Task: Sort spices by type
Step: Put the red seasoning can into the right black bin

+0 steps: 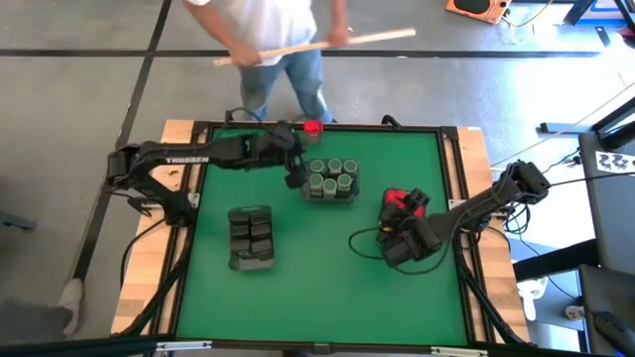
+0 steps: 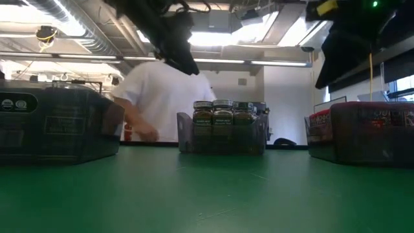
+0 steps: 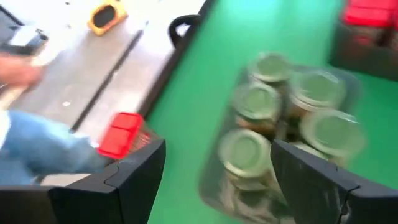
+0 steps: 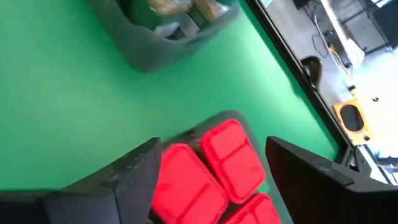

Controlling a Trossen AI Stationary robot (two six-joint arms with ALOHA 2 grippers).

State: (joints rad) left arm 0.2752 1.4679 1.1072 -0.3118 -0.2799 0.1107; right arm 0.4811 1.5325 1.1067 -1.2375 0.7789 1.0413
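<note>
The sorting looks almost finished on the green felt-like table (image 1: 327, 268): dark rectangular tins (image 1: 251, 236) fill one tray, round grey-green jars (image 1: 330, 178) with flat lids another, and glossy red boxes (image 1: 401, 201) a third. One red box (image 1: 312, 127) lies at the far edge, unsorted. The left tool (image 1: 295, 178), beside the jars, and the right tool (image 1: 402, 238), over the boxes, both gape empty.

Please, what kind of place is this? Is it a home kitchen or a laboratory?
Most likely a robotics lab or workshop, not a kitchen. Two robot arms are mounted at a green table with a raised frame, cables lie on the bare concrete floor, and exposed ducts and strip lights run along the ceiling.
</note>
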